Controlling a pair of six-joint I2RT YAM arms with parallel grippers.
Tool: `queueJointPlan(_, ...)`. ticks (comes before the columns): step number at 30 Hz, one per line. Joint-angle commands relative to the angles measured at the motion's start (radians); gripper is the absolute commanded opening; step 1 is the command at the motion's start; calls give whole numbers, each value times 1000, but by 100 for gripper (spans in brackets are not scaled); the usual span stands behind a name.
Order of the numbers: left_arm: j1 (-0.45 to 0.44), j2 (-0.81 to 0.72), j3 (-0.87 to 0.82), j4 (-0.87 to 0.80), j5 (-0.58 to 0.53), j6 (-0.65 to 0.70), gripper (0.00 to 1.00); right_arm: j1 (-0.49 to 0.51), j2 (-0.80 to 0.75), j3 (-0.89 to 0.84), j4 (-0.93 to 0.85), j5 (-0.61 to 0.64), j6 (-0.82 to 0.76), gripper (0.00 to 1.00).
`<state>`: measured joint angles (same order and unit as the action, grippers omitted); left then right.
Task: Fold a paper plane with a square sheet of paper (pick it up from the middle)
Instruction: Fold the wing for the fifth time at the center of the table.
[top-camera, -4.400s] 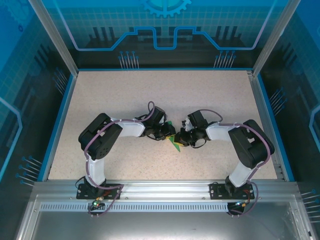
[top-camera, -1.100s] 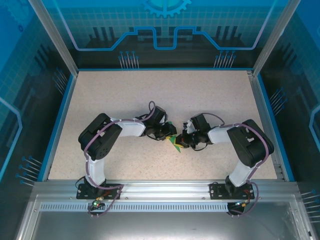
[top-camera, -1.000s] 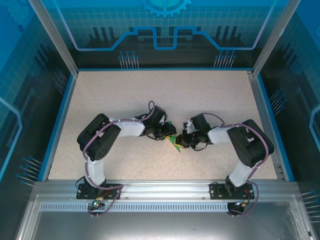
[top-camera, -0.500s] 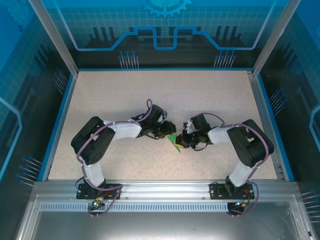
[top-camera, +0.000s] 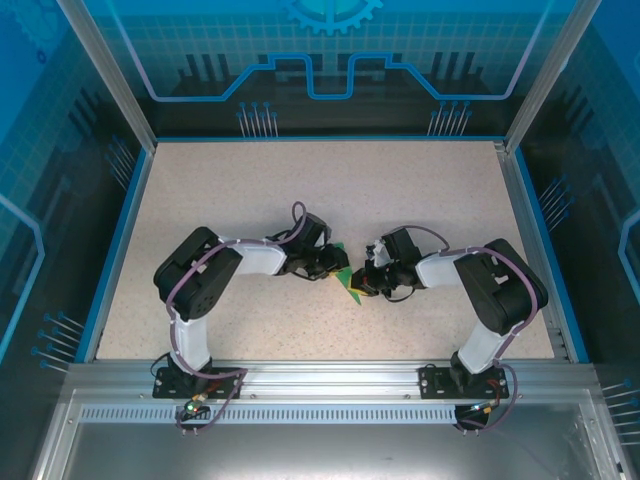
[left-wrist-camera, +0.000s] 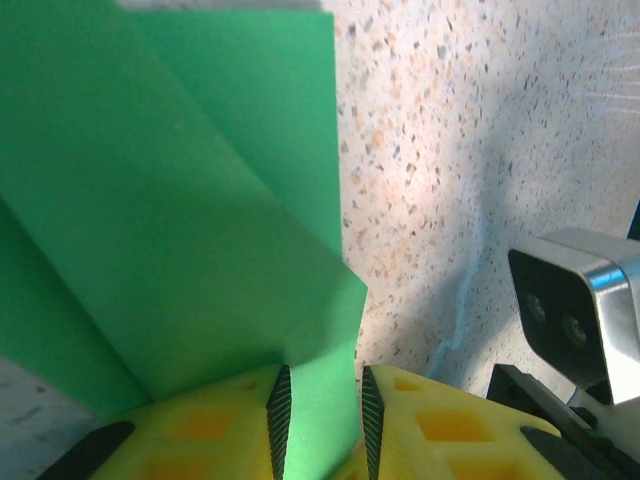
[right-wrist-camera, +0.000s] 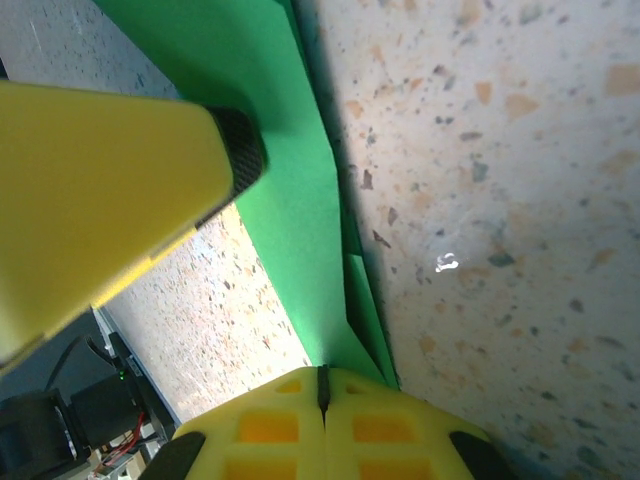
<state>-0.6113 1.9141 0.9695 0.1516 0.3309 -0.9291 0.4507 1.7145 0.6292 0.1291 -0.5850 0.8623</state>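
Note:
The green sheet of paper (top-camera: 349, 285) lies folded into layered flaps at the table's middle, between my two grippers. In the left wrist view the paper (left-wrist-camera: 180, 200) spreads ahead of my left gripper (left-wrist-camera: 322, 425), whose jaws stand a little apart with the paper's near corner in the gap. My left gripper (top-camera: 333, 270) sits at the sheet's left side. My right gripper (top-camera: 366, 282) is at its right side. In the right wrist view my right gripper (right-wrist-camera: 322, 385) is shut on the edge of the paper (right-wrist-camera: 290, 200), and a left finger (right-wrist-camera: 110, 190) rests its black tip on the sheet.
The speckled table (top-camera: 250, 190) has a blue rim (top-camera: 112, 250) and dark, blue-patterned enclosure walls around it. An aluminium rail (top-camera: 320, 385) runs along the near edge at the arm bases. A grey block of the right arm (left-wrist-camera: 585, 310) stands close to the left jaws.
The left arm's elbow swung out to the left and came back. Its jaws are still a little apart at the paper's edge. The right arm and the paper have stayed put.

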Motion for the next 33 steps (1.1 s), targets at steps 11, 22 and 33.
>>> queueJointPlan(11, 107, 44, 62, -152, -85, 55, 30, -8, 55, -49, -174, 106, -47, 0)
queueJointPlan(22, 172, 66, 91, -204, -89, 71, 30, -7, 63, -45, -167, 79, -57, 0)
queueJointPlan(33, 222, 73, 146, -288, -107, 111, 31, -7, 71, -45, -157, 58, -69, 0)
